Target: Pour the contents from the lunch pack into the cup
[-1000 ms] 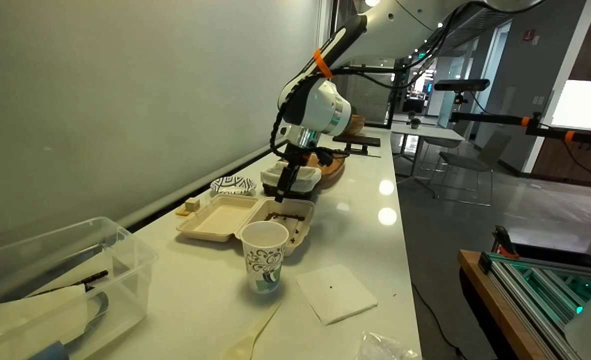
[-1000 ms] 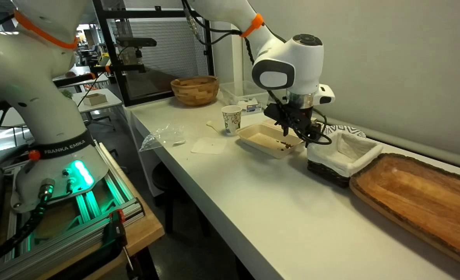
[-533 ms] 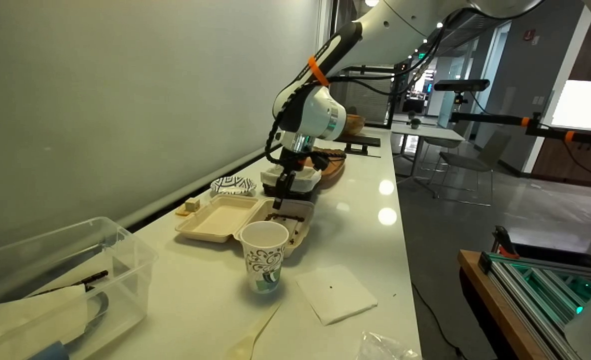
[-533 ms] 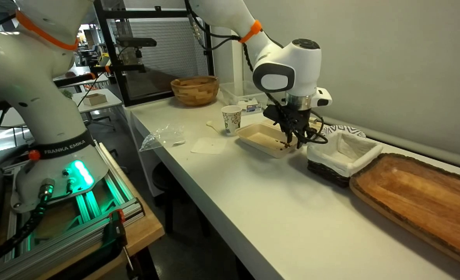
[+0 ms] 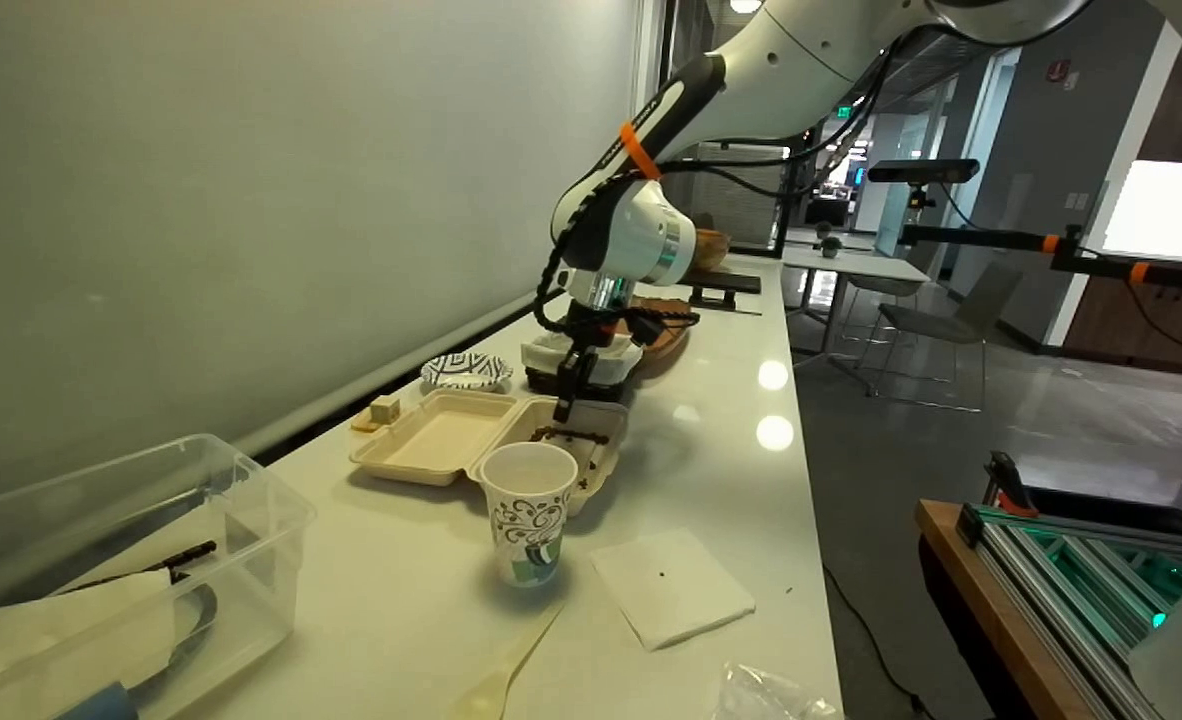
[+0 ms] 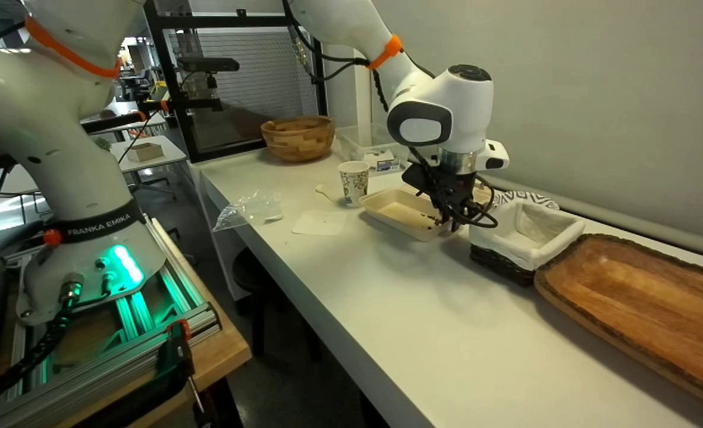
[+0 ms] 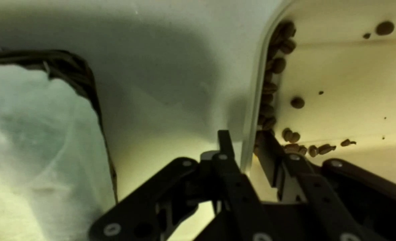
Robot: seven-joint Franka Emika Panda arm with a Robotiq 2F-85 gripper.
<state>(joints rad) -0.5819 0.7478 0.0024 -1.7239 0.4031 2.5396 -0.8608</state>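
The lunch pack (image 5: pixel 441 438) lies opened flat on the counter, its two tan halves side by side. Brown beans (image 7: pixel 270 88) line one inner edge of the nearer half, with a few scattered over its floor. My gripper (image 7: pixel 245 134) points down at that edge, jaws partly drawn together but still apart. In the wrist view the pack's rim runs between the fingers, one inside over the beans and one outside; a gap shows beside the rim. The white patterned cup (image 5: pixel 529 520) stands upright close to the pack, away from the gripper in both exterior views.
A cloth-lined dark basket (image 6: pixel 524 232) stands just beyond the gripper, with a long wooden tray (image 6: pixel 637 303) beside it. Around the cup lie a napkin (image 5: pixel 671 588), a spoon (image 5: pixel 496 680) and a clear bin (image 5: pixel 281 560). A patterned bowl (image 5: pixel 466 372) sits near the wall.
My gripper has come down slightly to the pack's edge, and its fingers have moved closer together around the rim. The pack and the cup stay where they were.
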